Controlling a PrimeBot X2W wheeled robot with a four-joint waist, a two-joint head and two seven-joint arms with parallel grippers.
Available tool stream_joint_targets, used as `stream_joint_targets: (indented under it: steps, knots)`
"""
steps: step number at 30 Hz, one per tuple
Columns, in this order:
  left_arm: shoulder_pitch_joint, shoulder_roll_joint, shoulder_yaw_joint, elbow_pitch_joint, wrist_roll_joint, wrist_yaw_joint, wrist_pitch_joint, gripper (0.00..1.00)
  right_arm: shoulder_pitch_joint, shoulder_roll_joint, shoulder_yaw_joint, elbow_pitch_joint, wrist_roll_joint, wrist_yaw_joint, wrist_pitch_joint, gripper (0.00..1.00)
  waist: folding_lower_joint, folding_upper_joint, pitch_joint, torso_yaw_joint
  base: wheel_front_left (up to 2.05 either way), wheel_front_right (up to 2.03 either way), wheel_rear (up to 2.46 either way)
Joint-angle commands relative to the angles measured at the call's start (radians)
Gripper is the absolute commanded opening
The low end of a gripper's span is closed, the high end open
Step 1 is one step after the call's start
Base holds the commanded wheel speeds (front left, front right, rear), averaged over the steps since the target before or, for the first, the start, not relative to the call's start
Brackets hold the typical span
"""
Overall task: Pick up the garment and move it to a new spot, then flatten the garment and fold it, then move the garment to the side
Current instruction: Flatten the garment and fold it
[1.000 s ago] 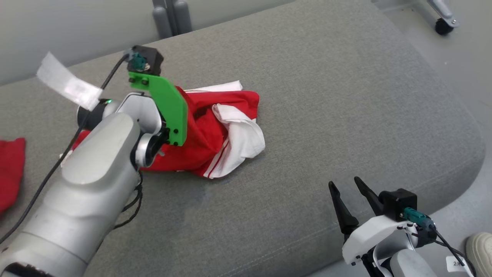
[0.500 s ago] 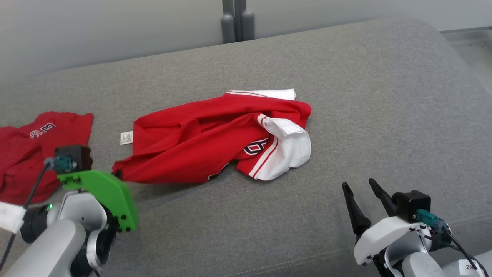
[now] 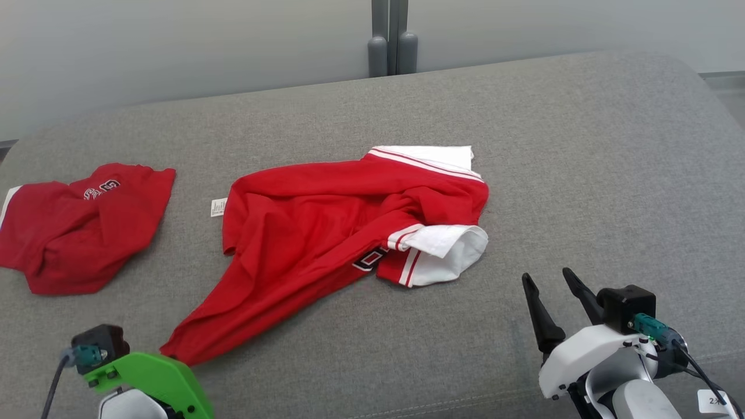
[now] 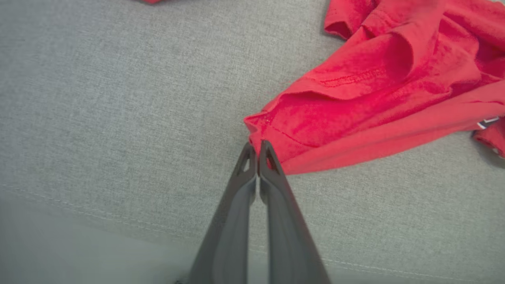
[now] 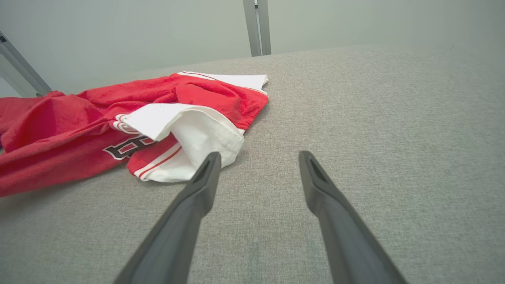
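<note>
Stretched out longer now, shirt (image 3: 314, 233) hangs from left hand's (image 4: 257, 149) thin corner pinch, which may slip; right hand (image 3: 546, 274) stays apart.

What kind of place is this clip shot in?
Probably an indoor test room, not a home: a wide grey cushion as work surface, a bare pale wall and metal post behind it, a red shirt and another red garment laid out.

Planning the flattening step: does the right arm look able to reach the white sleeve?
Probably yes: the right end effector is open, and only bare grey cushion lies between it and the white sleeve.
</note>
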Motion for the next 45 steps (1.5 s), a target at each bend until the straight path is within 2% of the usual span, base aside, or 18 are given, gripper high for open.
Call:
stream_joint_targets:
  steps: [1, 6, 7, 9, 13, 16, 19, 22, 27, 33, 37, 38, 41, 45]
  knots:
    - [0.035, -0.017, 0.018, 0.027, -0.015, 0.007, -0.024, 0.00, 0.003, -0.002, 0.000, -0.003, -0.001, 0.000, 0.002, 1.00, 0.0000, 0.0000, -0.003, -0.002, 0.00, 0.00, 0.00]
    - [0.081, -0.081, 0.067, 0.102, -0.052, 0.007, -0.102, 0.00, 0.012, -0.002, -0.010, -0.008, -0.009, 0.000, 0.009, 1.00, 0.0000, 0.0000, -0.010, -0.001, 0.00, 0.00, 0.00]
    - [0.083, -0.096, 0.088, 0.115, -0.055, 0.008, -0.132, 0.05, 0.015, -0.002, -0.014, -0.009, -0.011, 0.000, 0.009, 1.00, 0.0000, 0.0000, -0.012, 0.000, 0.00, 0.00, 0.00]
    - [0.093, -0.142, 0.134, 0.139, -0.088, -0.001, -0.182, 1.00, 0.019, -0.002, -0.022, -0.012, -0.014, 0.000, 0.013, 1.00, 0.0000, 0.0000, -0.016, 0.004, 0.00, 0.00, 0.00]
    - [0.114, -0.244, 0.254, 0.178, -0.162, -0.042, -0.297, 1.00, 0.022, -0.002, -0.035, -0.017, -0.020, 0.000, 0.019, 1.00, 0.0000, 0.0000, -0.025, 0.011, 0.00, 0.00, 0.00]
    - [0.127, -0.289, 0.317, 0.222, -0.199, -0.058, -0.356, 1.00, 0.023, -0.002, -0.038, -0.019, -0.021, 0.000, 0.022, 1.00, 0.0000, 0.0000, -0.031, 0.014, 0.00, 0.00, 0.00]
    - [0.136, -0.305, 0.362, 0.252, -0.207, -0.072, -0.408, 1.00, 0.027, -0.002, -0.040, -0.019, -0.020, 0.000, 0.025, 1.00, 0.0000, 0.0000, -0.038, 0.018, 0.00, 0.00, 0.00]
    - [0.140, -0.314, 0.378, 0.259, -0.206, -0.113, -0.449, 1.00, 0.034, -0.002, -0.046, -0.020, -0.020, 0.000, 0.027, 1.00, 0.0000, 0.0000, -0.046, 0.025, 0.00, 0.00, 0.00]
    - [0.096, -0.318, 0.367, 0.225, -0.172, -0.238, -0.508, 1.00, 0.045, -0.002, -0.064, -0.022, -0.024, 0.000, 0.031, 1.00, 0.0000, 0.0000, -0.059, 0.043, 0.00, 0.00, 0.00]
    - [0.070, -0.347, 0.353, 0.183, -0.098, -0.436, -0.553, 1.00, 0.048, -0.002, -0.085, -0.016, -0.030, 0.000, 0.034, 1.00, 0.0000, 0.0000, -0.076, 0.061, 0.00, 0.00, 0.00]
    - [0.070, -0.375, 0.377, 0.162, 0.021, -0.556, -0.557, 1.00, 0.054, -0.002, -0.096, -0.011, -0.025, 0.000, 0.026, 1.00, 0.0000, 0.0000, -0.088, 0.074, 0.00, 0.00, 0.00]
    - [0.079, -0.385, 0.368, 0.160, 0.052, -0.601, -0.557, 1.00, 0.056, -0.002, -0.099, -0.010, -0.020, 0.000, 0.021, 1.00, 0.0000, 0.0000, -0.092, 0.077, 0.00, 0.00, 0.00]
    - [0.106, -0.398, 0.369, 0.169, 0.190, -0.662, -0.557, 1.00, 0.062, -0.002, -0.114, -0.006, 0.010, 0.000, -0.011, 1.00, 0.0000, 0.0000, -0.101, 0.083, 0.00, 0.00, 0.00]
    - [0.138, -0.412, 0.378, 0.192, 0.349, -0.704, -0.558, 1.00, 0.067, -0.002, -0.133, 0.011, 0.051, 0.000, -0.058, 1.00, 0.0000, 0.0000, -0.114, 0.093, 0.00, 0.00, 0.00]
